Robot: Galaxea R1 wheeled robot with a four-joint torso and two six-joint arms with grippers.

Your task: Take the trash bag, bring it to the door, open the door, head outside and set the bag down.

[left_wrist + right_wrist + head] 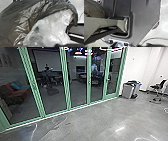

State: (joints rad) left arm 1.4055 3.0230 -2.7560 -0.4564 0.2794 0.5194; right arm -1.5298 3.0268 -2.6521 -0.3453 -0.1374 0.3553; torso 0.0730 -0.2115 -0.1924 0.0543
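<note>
Grey floor (100, 122) ran along green-framed glass (51, 84), and the bag (21, 18) loomed at my left wrist: pickup looked done! Door, exit and set-down seemed still ahead. How open either claw was, or what it gripped, I couldn't tell.

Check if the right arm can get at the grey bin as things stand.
Probably not from here: the grey bin stands well across the floor, near the white wall. The floor between looks free, so distance seems the only obstacle.
</note>
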